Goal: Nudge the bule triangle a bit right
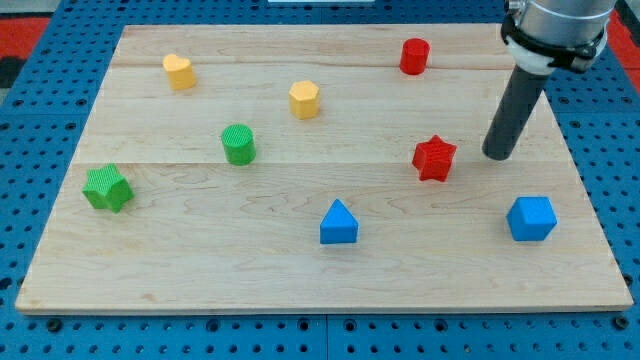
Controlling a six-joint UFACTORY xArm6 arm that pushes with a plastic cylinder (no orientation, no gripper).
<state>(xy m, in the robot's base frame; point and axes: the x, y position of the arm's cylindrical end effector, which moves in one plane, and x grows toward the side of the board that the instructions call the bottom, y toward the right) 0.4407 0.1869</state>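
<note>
The arm carries no jaws, only a dark rod, and my tip (498, 157) rests on the tabletop (200, 270) just to the view's right of the red star (434, 158). The blue triangle (339, 223) sits well apart, toward the view's bottom left of my tip. The blue cube (531, 218) lies below my tip.
</note>
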